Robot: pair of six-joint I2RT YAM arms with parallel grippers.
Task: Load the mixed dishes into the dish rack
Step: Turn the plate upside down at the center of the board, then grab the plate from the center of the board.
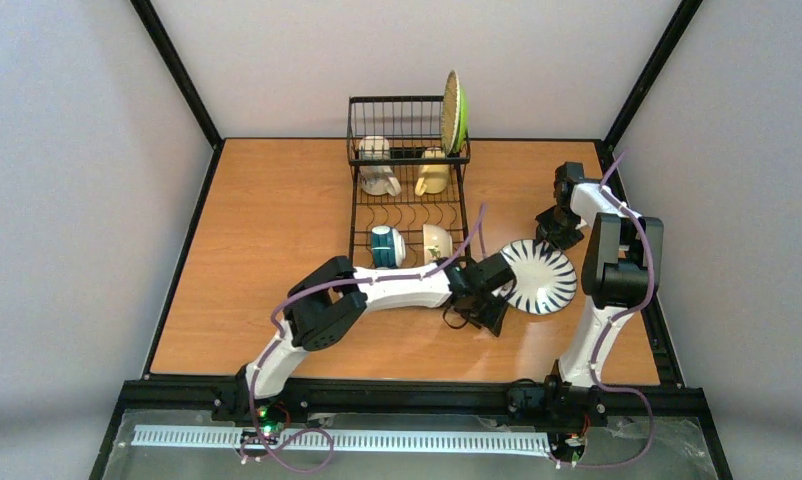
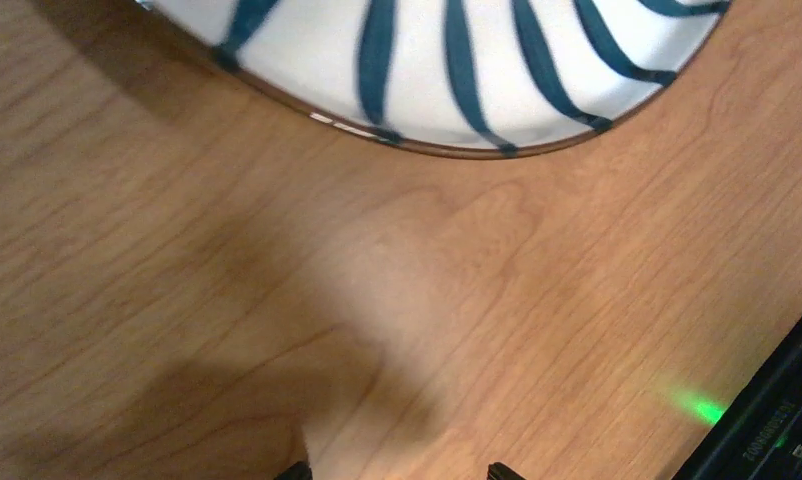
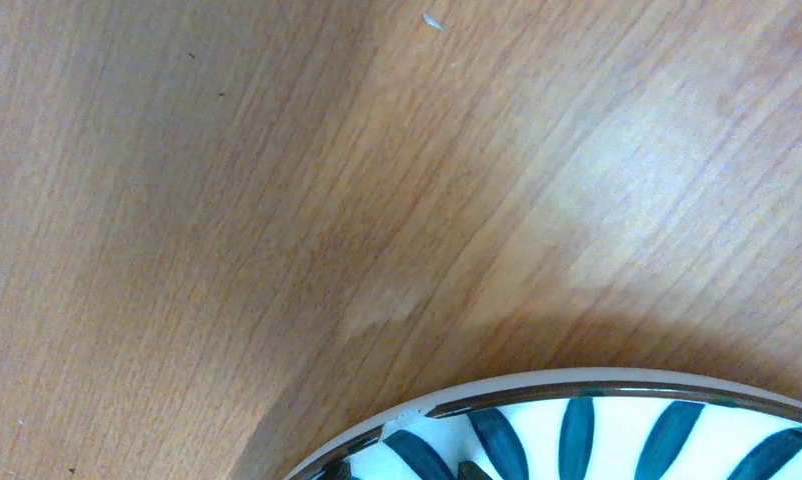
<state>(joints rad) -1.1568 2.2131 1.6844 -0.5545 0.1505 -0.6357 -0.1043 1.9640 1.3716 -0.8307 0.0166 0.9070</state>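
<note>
Left fingers (image 1: 497, 297) wide open, empty, at white striped plate's (image 1: 542, 280) 9 o'clock. Right fingers (image 1: 556, 233) at 1 o'clock, grip unclear. Risk: flat rim skids across desk (image 1: 277, 220) when pinched.

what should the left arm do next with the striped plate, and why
Probably ease the left pincer forward until the plate rim sits between its jaws. The jaws stand open and empty, the plate lies flat just ahead of them, and it is the only dish not in the rack.

Wooden table (image 1: 267, 250), orange-brown. A black dish rack (image 1: 407, 100) stands far-centre on it — a striped plate (image 1: 542, 278) lies flat nearby.
</note>
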